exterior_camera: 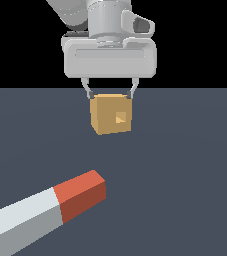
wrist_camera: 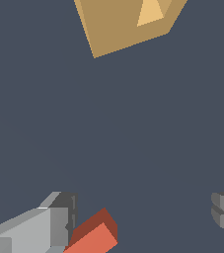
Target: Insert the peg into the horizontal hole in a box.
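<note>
Red-orange and white-grey peg (exterior_camera: 47, 212) lies on the table (exterior_camera: 185, 190), nearer the exterior cam than our claw (exterior_camera: 110, 93). Claw fingers spread apart, gripping nothing. Tan box (exterior_camera: 111, 114) w/ hole (exterior_camera: 120, 118) sits behind claw.

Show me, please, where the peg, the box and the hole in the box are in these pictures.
peg (exterior_camera: 45, 215): exterior view, near its white-red boundary.
box (exterior_camera: 104, 119): exterior view, on its front face beside the opening.
hole (exterior_camera: 120, 118): exterior view, at the middle of the square opening.
</note>
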`<state>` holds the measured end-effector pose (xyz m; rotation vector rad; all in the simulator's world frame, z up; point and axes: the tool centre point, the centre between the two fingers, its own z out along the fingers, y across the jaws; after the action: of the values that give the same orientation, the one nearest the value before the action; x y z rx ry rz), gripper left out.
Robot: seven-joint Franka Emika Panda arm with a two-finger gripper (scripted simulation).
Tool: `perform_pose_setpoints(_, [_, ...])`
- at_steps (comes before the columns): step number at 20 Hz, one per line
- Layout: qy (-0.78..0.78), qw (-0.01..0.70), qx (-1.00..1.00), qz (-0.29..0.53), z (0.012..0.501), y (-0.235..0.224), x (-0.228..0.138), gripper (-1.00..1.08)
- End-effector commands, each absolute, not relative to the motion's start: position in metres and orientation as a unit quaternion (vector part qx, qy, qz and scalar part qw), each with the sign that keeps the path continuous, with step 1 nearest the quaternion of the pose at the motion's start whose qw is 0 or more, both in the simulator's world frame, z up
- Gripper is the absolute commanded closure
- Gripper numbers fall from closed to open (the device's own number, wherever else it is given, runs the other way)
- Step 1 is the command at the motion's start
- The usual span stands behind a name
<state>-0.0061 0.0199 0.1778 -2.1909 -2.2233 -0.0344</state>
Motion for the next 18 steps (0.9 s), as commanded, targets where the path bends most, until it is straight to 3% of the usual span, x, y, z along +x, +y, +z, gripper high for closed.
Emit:
perform_pose_setpoints(1, [-0.712, 0.01, -0.702, -0.011, 0.178, 0.02, -0.006, -0.92])
perform_pose_setpoints(9, [-0.683, 0.009, -0.731, -0.01, 0.168, -0.001, -0.008, -0.92])
perform_pose_setpoints(18, [-0.568, 0.005, -0.823, -0.007, 0.134, -0.072, -0.03, -0.92])
